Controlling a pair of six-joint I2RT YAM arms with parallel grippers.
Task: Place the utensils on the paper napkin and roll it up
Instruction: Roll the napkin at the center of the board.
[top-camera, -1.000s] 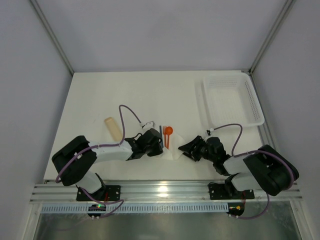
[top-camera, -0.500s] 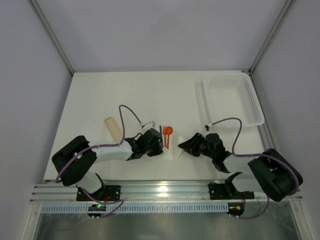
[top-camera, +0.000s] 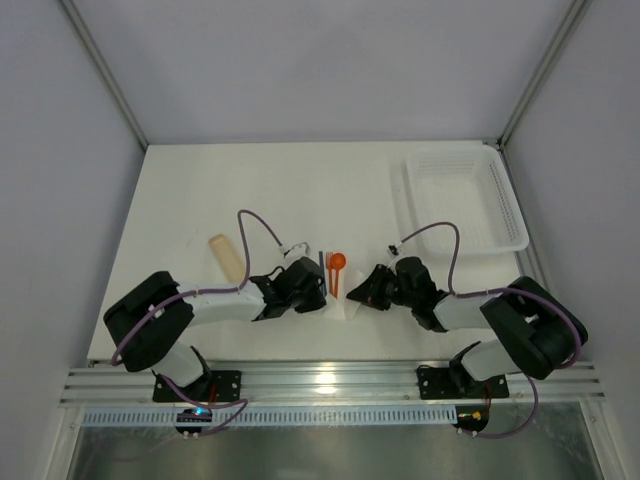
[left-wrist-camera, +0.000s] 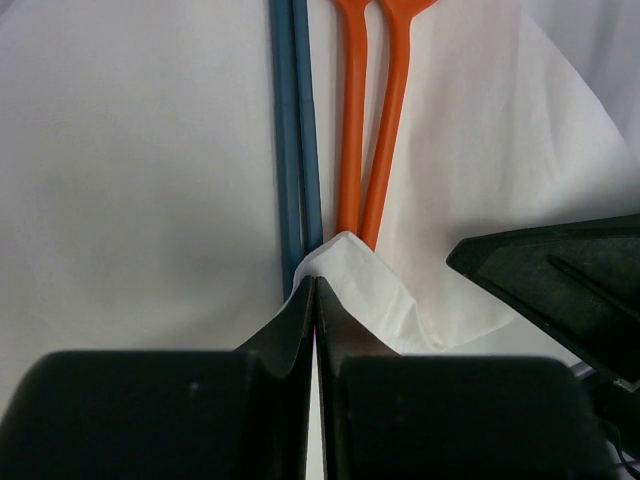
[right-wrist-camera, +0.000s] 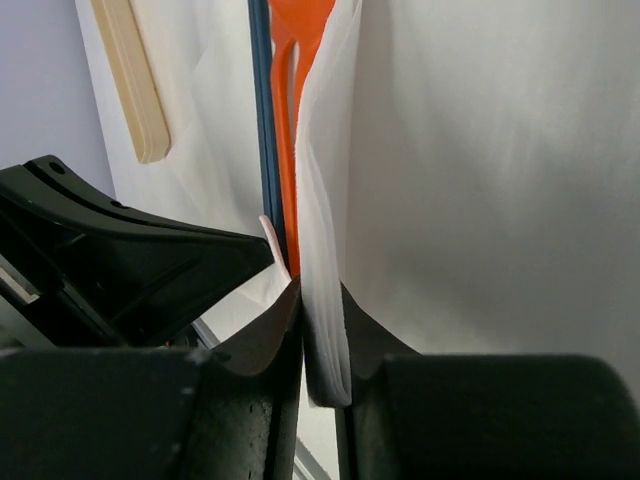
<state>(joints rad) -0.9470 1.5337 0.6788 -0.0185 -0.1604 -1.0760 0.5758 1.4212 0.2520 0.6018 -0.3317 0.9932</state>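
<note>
My right gripper (right-wrist-camera: 320, 300) clamps a fold of the paper napkin (right-wrist-camera: 325, 150). The orange utensils (right-wrist-camera: 300, 25) run lengthwise between it and my left gripper (left-wrist-camera: 315, 295), which pinches a corner.

Off-white table (top-camera: 250, 190) before me carries: mesh basket (top-camera: 460, 200) far right; tan stick (top-camera: 227, 256) left; napkin (top-camera: 348, 309) near centre, with orange utensils (top-camera: 337, 264) and blue utensils (top-camera: 322, 266) at its far edge.
</note>
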